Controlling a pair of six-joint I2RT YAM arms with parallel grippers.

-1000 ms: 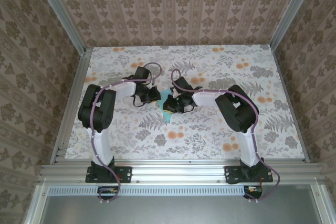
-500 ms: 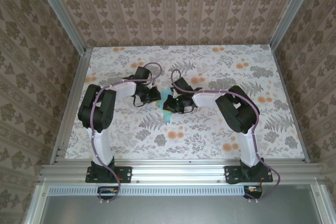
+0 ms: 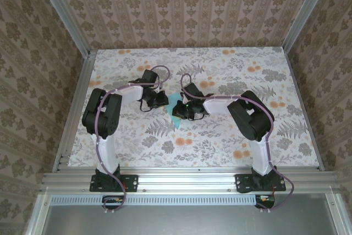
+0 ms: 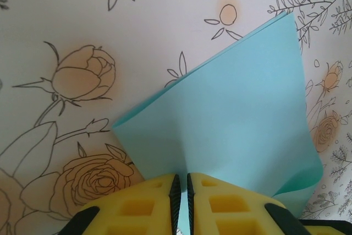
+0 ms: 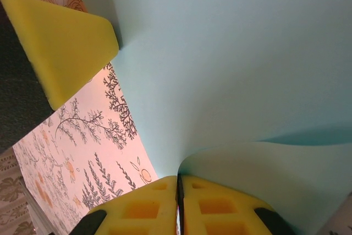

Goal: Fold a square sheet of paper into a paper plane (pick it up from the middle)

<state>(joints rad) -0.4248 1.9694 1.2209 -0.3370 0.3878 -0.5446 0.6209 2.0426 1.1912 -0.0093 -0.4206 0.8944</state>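
Two grippers share one sheet here, and that is where the risk lies. We hold the square sheet of paper (image 4: 236, 108) down on the table (image 3: 220, 141), as far as we can tell, near the table's centre in the top view. The left gripper (image 4: 181, 177) is on it from 9 o'clock and the right gripper (image 5: 179, 179) from 3 o'clock, with a loose corner pointing toward 6 o'clock.

The paper is thin, and it bows and curls between us. If either arm pulls away from the other, we judge it could tear or slide out of one pinch. If the arms push together unevenly, the curl could set as a crooked crease, and the plane's centre line would run off true. The slack corner could also drag on the table and fold under.

The left gripper is all but closed, its yellow pads (image 4: 137, 207) pinching the sheet's near edge. The right gripper is likewise nearly closed, pinching an edge where the sheet curls over.
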